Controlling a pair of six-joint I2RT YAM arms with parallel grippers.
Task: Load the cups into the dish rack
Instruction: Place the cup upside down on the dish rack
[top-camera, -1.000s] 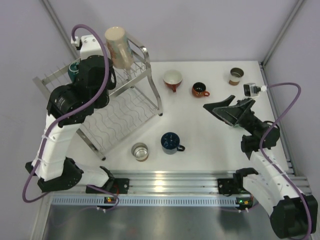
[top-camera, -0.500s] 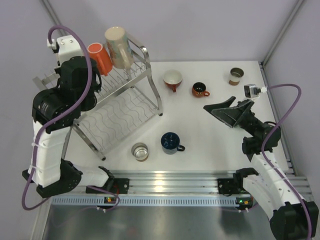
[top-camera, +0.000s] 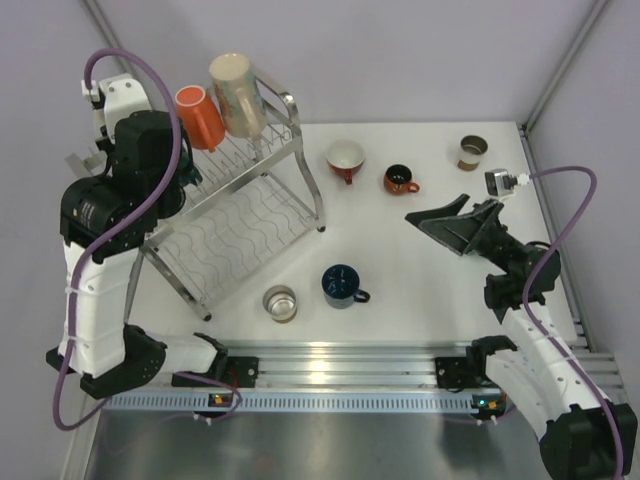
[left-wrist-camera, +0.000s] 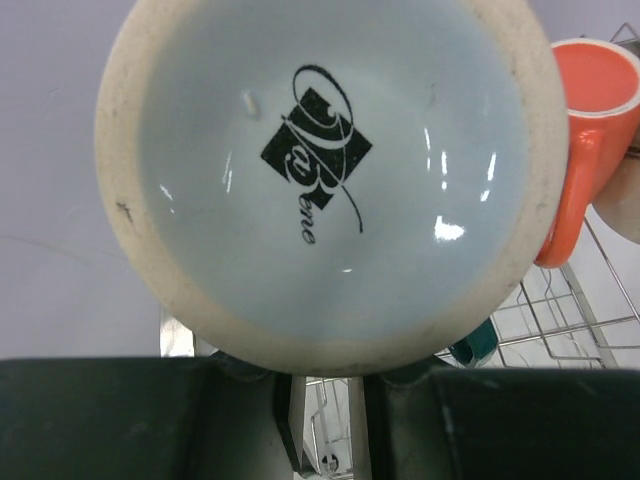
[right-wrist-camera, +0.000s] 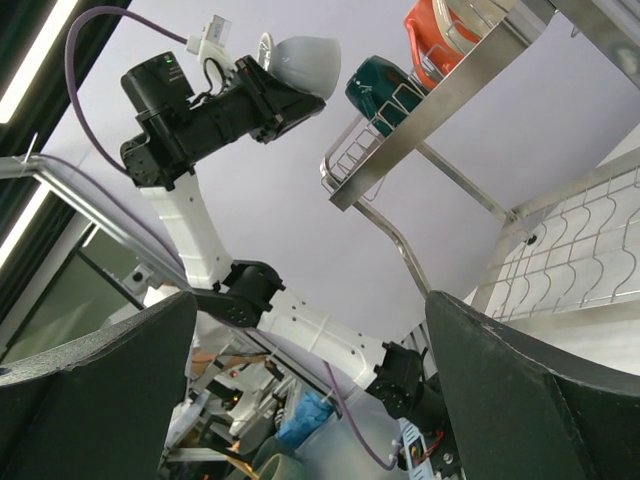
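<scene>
Looking down on a white table (top-camera: 420, 290) walled in pale lilac: rack (top-camera: 250, 215) far left, right gripper (top-camera: 445, 222) spread wide, empty. Left wrist: filling the view, pale blue cup (left-wrist-camera: 330, 170) base. Right wrist: clamped on that cup, left gripper (right-wrist-camera: 265, 82), near rack's top tier.

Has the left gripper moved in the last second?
Yes: the left gripper has swung left off the upper tier of the rack, uncovering the orange cup there. It grips a pale blue cup.
</scene>
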